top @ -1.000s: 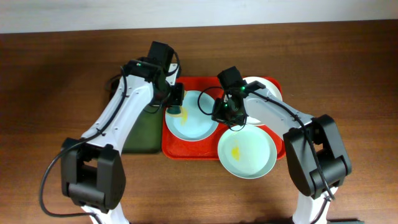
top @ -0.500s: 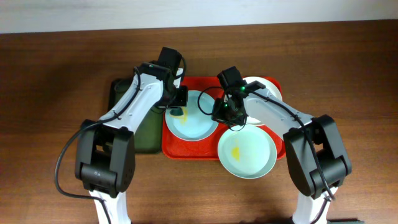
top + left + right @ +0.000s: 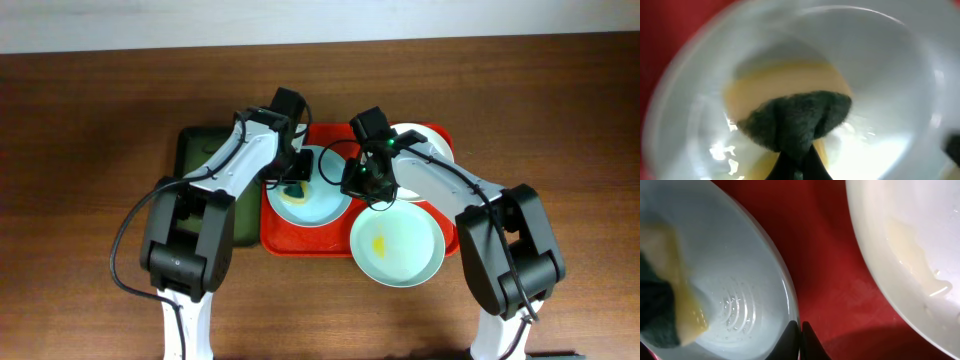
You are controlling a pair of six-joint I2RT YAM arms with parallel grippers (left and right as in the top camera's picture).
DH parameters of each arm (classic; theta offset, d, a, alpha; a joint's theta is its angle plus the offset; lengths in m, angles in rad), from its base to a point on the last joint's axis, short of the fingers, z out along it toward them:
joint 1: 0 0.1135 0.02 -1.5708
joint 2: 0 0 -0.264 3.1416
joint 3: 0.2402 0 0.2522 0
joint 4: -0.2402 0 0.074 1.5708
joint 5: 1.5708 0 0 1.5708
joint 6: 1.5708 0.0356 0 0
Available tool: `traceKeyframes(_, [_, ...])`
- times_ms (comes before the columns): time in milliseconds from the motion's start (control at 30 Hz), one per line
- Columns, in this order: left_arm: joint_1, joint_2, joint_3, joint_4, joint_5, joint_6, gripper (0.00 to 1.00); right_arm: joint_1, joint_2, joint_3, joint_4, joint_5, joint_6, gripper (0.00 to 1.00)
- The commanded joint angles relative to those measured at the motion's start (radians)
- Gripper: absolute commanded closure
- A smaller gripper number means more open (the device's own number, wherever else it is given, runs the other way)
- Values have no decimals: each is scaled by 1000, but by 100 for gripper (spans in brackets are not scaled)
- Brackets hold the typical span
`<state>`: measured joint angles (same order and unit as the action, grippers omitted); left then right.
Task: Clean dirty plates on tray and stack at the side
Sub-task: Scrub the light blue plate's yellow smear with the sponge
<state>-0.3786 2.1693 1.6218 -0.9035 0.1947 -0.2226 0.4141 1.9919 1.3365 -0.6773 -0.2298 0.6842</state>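
Since a second ago the left arm has swung right from the tray's left edge, and its left gripper [image 3: 295,180] now sits over the middle of the blue plate [image 3: 326,203]. It pinches a sponge [image 3: 292,191] between its fingers. In the left wrist view the sponge [image 3: 795,120], dark green scourer over yellow foam, presses flat on the blue plate [image 3: 890,75], with the left gripper [image 3: 797,167] clamped on it at the bottom edge.

The right gripper [image 3: 352,187] has not moved. Its fingers are closed on the blue plate's right rim. The right wrist view shows the right gripper [image 3: 800,339] nipping that rim at bottom centre, with the blue plate [image 3: 735,280] on the left, the sponge [image 3: 662,307] at the far left, and the cream plate [image 3: 910,240] at the upper right.

The red tray [image 3: 275,240] lies at centre frame on a brown table [image 3: 100,100]. The blue plate fills its left half. The cream plate [image 3: 432,150] sits at its upper right, partly hidden by the right arm. The green plate [image 3: 405,255], with a yellow smear [image 3: 378,243], overhangs the tray's lower right edge. A green tray [image 3: 200,160] lies just left of the red one.
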Motion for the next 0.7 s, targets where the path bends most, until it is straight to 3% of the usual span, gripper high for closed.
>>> traceKeyframes(0, [18,42,26,-8,260,45,100,5,12,-8,1,-2,5,96])
traceKeyframes(133, [84,8,138,-88,257,45,100,5,12,-8,0,3,5,96])
traceKeyframes(300, [99,-67,167,-155,32,45,100,5,12,-8,-3,5,5,96])
traceKeyframes(400, [76,-54,130,-145,-44,44,100,5,12,-8,-3,5,5,96])
traceKeyframes(567, [41,-48,64,-60,-48,42,100,5,12,-8,-3,5,5,96])
traceKeyframes(667, [26,-45,33,-48,-196,-70,100,5,12,-8,-3,5,5,96])
